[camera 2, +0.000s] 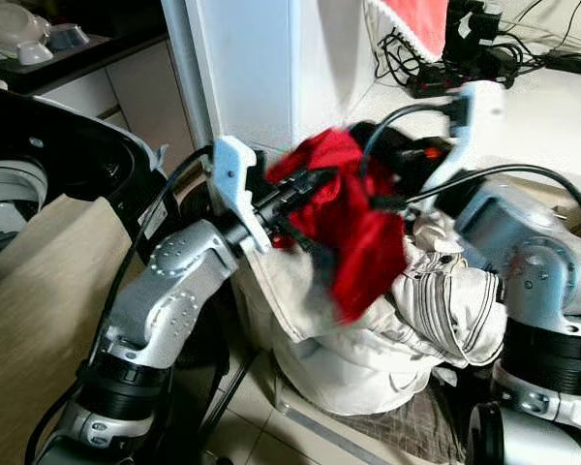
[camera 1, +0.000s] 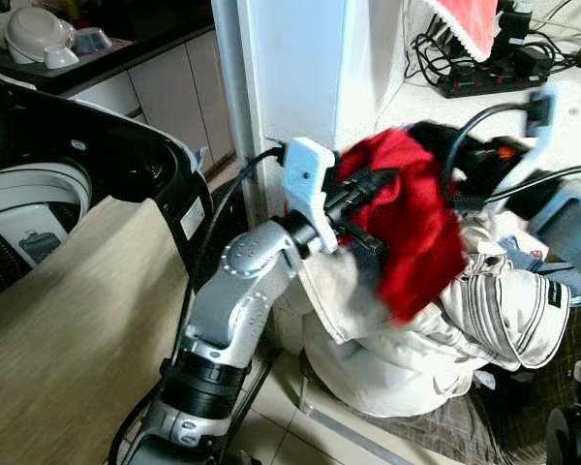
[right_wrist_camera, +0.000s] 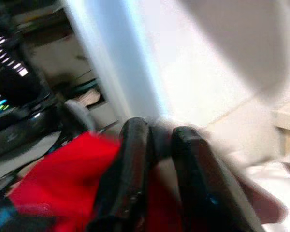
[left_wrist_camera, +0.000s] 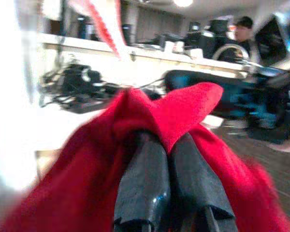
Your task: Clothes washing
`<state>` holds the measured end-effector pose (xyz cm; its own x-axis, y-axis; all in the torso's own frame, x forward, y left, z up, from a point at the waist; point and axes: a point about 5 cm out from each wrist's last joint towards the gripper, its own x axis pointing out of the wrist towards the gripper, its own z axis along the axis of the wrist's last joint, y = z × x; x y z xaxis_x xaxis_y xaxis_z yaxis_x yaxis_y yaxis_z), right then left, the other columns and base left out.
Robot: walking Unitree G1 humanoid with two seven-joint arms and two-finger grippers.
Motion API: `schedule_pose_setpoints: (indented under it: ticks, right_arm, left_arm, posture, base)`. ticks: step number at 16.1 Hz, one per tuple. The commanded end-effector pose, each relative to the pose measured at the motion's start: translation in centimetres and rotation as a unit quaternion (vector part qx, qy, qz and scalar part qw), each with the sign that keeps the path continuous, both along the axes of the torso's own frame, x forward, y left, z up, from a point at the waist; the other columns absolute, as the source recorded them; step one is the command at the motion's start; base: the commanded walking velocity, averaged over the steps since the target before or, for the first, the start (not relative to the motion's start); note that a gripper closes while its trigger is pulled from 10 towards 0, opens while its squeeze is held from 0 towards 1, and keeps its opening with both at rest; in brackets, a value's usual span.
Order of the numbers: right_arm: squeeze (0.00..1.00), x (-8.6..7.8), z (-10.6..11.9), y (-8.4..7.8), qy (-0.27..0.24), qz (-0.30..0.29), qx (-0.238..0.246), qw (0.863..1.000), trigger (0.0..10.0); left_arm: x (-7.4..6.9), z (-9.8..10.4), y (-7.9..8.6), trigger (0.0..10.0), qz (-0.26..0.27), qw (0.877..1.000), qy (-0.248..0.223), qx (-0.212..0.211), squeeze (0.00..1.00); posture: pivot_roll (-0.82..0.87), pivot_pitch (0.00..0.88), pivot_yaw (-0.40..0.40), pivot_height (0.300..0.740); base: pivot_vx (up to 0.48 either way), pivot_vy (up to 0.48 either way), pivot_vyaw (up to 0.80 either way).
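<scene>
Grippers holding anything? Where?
Both grippers, left and right, pinch the red cloth garment at bunched upper folds.

2 silver jointed arms (camera 1: 232,291) with black collars, looping black cables, white wrist brackets and glossy black fingers (left_wrist_camera: 145,183).
</scene>
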<state>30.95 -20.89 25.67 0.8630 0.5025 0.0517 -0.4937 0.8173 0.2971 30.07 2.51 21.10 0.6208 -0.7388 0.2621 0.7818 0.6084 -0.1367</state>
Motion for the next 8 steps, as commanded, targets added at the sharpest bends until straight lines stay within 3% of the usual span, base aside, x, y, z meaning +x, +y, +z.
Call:
schedule_pose_setpoints:
  ticks: [1,3,4,5,6,7,8]
  right_arm:
    - [1.0,0.0,-0.2,-1.2,0.005,-0.032,0.008,0.999,10.0]
    - [1.0,-0.2,-0.9,-2.4,0.017,-0.07,-0.022,0.997,10.0]
    - [0.71,-0.3,-1.4,-3.0,0.029,-0.088,-0.032,0.995,10.0]
    - [0.0,-0.2,-2.0,-3.8,0.042,-0.118,-0.061,0.99,10.0]
    - [0.0,0.0,-3.1,-4.7,0.064,-0.159,-0.1,0.98,10.0]
    - [0.0,0.2,-4.7,-6.1,0.097,-0.222,-0.153,0.958,10.0]
    - [0.0,0.1,-5.5,-6.4,0.109,-0.23,-0.173,0.951,10.0]
  left_arm:
    - [0.8,0.2,0.8,0.0,0.026,1.0,0.001,0.0,0.0]
    - [1.3,0.3,1.5,0.0,0.044,0.999,0.002,0.001,0.0]
    - [1.5,0.4,1.9,0.0,0.055,0.999,-0.001,0.001,0.0]
    - [1.8,0.7,2.3,0.0,0.07,0.998,-0.004,0.001,0.0]
    - [2.4,1.1,2.9,0.0,0.094,0.996,-0.011,0.005,0.0]
    - [3.5,2.3,4.5,0.0,0.141,0.989,-0.029,0.017,0.0]
    - [4.3,3.6,5.8,0.0,0.169,0.984,-0.047,0.031,0.0]
  posture:
    - [-0.13,0.0,0.072,0.74]
    - [-0.13,0.0,0.07,0.74]
    - [-0.13,0.0,0.07,0.74]
    - [-0.13,0.0,0.071,0.74]
    - [-0.13,0.0,0.072,0.74]
    - [-0.13,0.0,0.073,0.74]
    - [-0.12,0.0,0.074,0.74]
  base:
    - [0.0,0.0,0.0]
    - [0.0,0.0,0.0]
    - [0.0,0.0,0.0]
    - [0.0,0.0,0.0]
    - [0.0,0.0,0.0]
    - [0.0,0.0,0.0]
    - [0.0,0.0,0.0]
